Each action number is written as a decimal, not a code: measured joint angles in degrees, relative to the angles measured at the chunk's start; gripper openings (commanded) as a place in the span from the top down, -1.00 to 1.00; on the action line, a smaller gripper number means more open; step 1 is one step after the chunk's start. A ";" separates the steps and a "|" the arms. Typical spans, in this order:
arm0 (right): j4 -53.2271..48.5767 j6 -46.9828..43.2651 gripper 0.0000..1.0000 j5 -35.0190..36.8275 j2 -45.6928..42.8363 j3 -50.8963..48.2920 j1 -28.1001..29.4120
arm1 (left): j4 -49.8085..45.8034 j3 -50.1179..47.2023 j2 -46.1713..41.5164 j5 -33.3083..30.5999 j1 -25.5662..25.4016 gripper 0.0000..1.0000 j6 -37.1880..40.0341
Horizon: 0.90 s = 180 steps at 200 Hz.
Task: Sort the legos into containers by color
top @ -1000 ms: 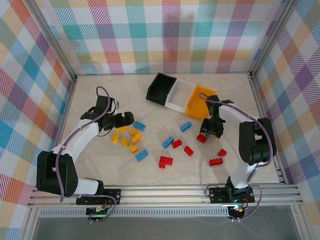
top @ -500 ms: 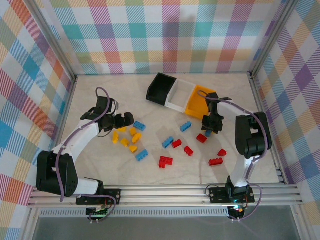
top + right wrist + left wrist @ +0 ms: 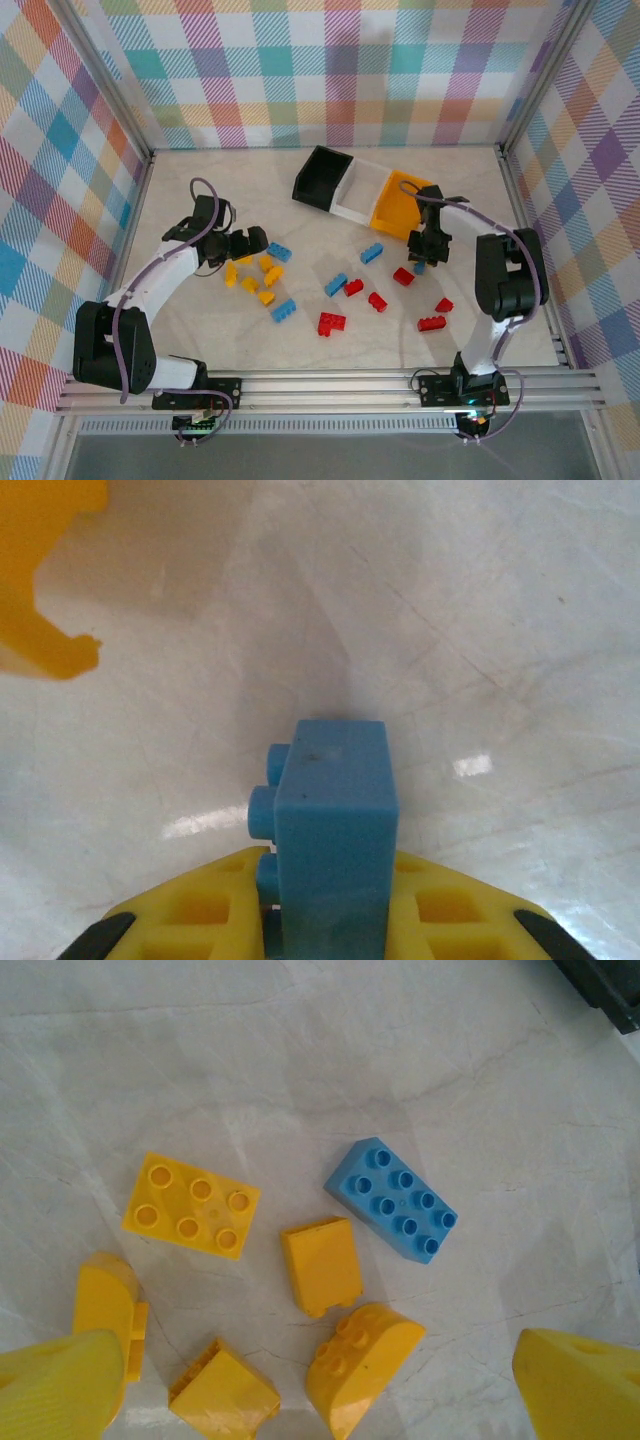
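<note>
While my left gripper [image 3: 250, 240] is hanging spread above the yellow legos [image 3: 320, 1265], ready to pick one, my right gripper [image 3: 330, 920] is pinching a blue lego [image 3: 335, 810], seemingly clear of the table [image 3: 300, 300], for carrying into a container [image 3: 385, 212]. A second earlier its jaws were wider, nearer a red lego [image 3: 403, 276].

Between my yellow right fingers [image 3: 200, 912] sits a plain blue brick [image 3: 335, 820]. My left fingers [image 3: 60, 1385] are yellow too, above yellow bricks [image 3: 320, 1265] and 1 light-blue brick [image 3: 393, 1200]. At the far side are a black bin [image 3: 312, 185], a white bin [image 3: 350, 210] and an orange-yellow bin [image 3: 385, 215]. 6 red bricks [image 3: 331, 323] dot the cream, grey-veined tabletop [image 3: 200, 180]. The walls [image 3: 330, 70] are pastel plaid.
</note>
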 measured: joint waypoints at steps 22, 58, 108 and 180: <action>-0.66 0.04 0.61 -0.74 -4.22 -0.68 -0.28 | 0.15 -0.07 0.00 0.04 -0.15 -1.00 -0.46; -3.10 0.09 0.61 -2.29 -12.57 -0.33 -0.28 | 0.44 -0.07 0.00 0.39 -0.68 -1.00 -1.07; -7.08 0.57 0.61 -5.64 -13.07 11.67 -0.28 | 0.63 -0.04 0.48 0.96 -2.23 -1.00 -1.90; -7.74 0.96 0.62 -7.76 9.38 34.91 -0.28 | 0.37 1.05 2.34 1.51 -3.69 -1.00 -1.88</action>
